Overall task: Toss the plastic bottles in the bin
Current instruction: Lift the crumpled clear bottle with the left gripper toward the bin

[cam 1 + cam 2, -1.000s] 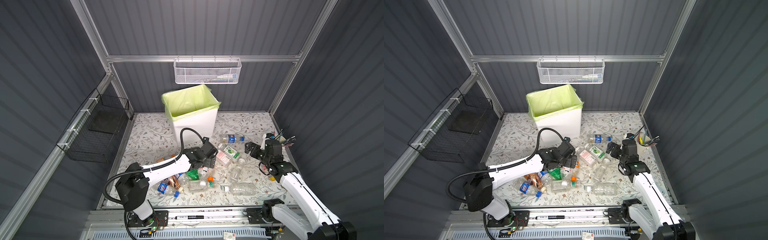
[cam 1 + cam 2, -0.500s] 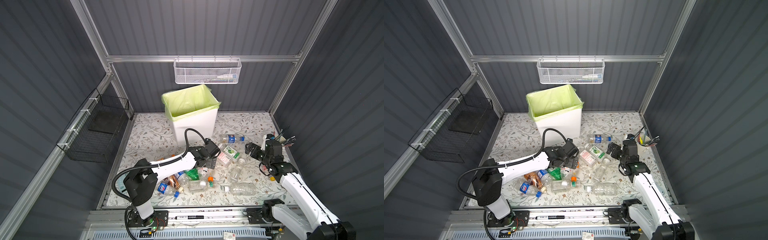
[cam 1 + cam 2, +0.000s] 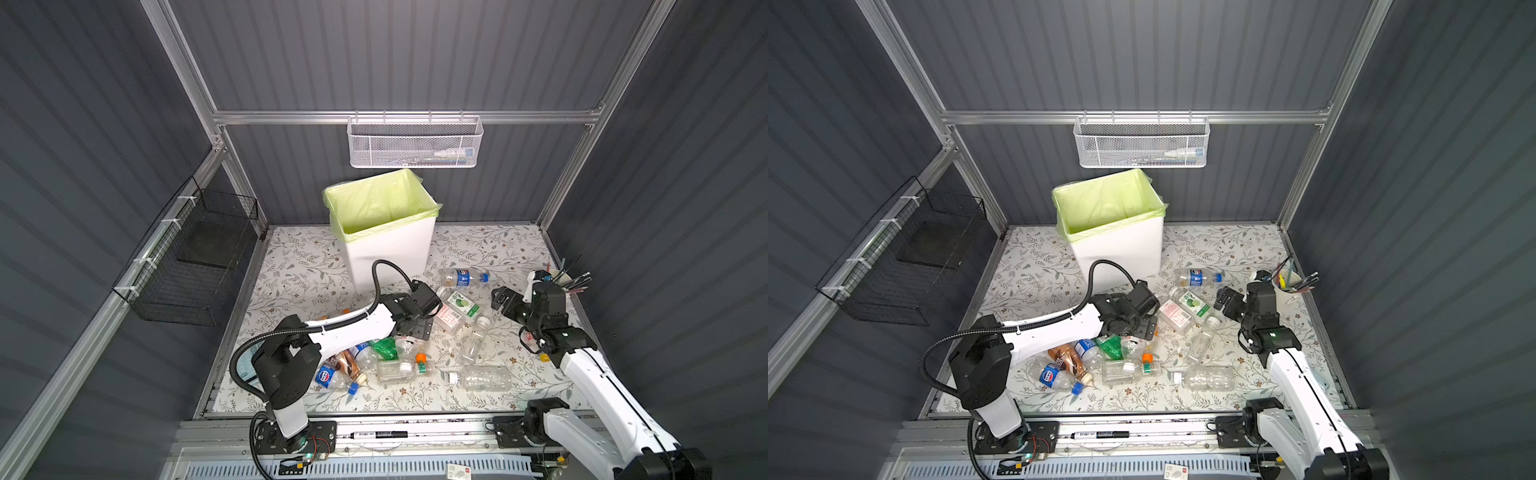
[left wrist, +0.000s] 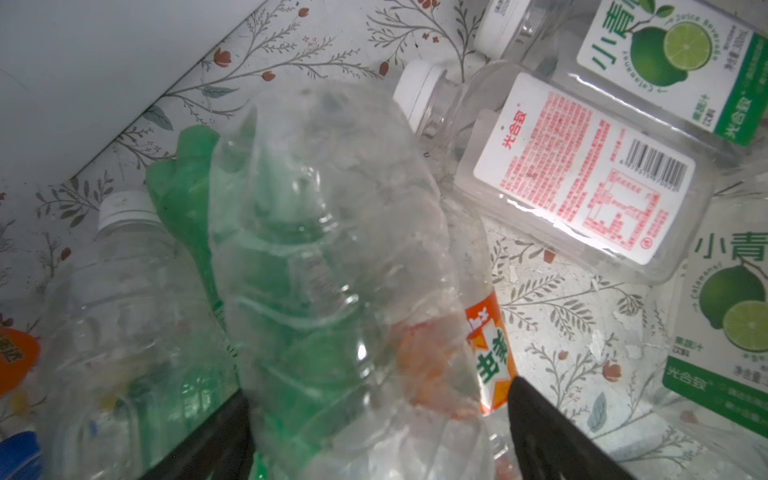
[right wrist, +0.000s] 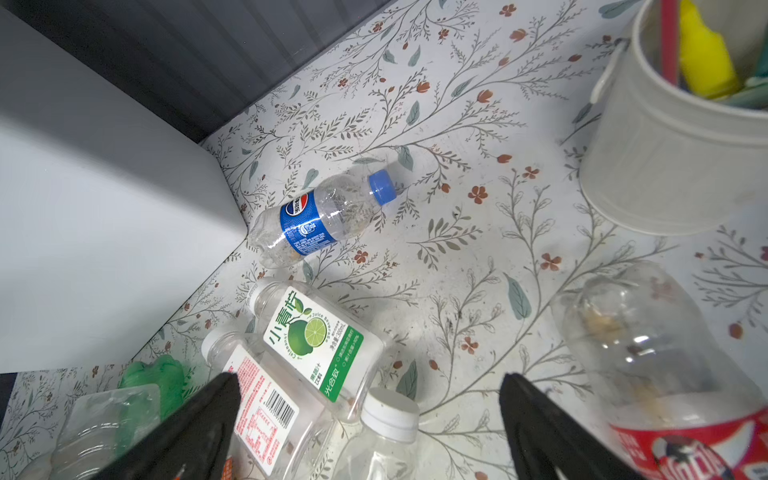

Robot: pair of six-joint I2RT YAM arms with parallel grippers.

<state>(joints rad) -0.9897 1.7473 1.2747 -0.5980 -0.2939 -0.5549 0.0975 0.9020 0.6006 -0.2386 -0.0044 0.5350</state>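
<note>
Two end effectors checked from my station. The left end effector (image 4: 378,390) sits low over the pile of plastic bottles (image 3: 395,370). Its jaws stand wide on either side of a crumpled clear bottle (image 4: 332,249), and I cannot tell whether they press on it. A green bottle (image 4: 187,199) lies just behind that one. The right end effector (image 5: 370,378) hangs above the surface (image 3: 299,266) with jaws fully spread, holding nothing. A lime-labelled bottle (image 5: 316,340) lies just ahead of it, and a blue-labelled bottle (image 5: 320,216) lies farther ahead. The bin (image 3: 390,257) stands upright just beyond the left end effector.
</note>
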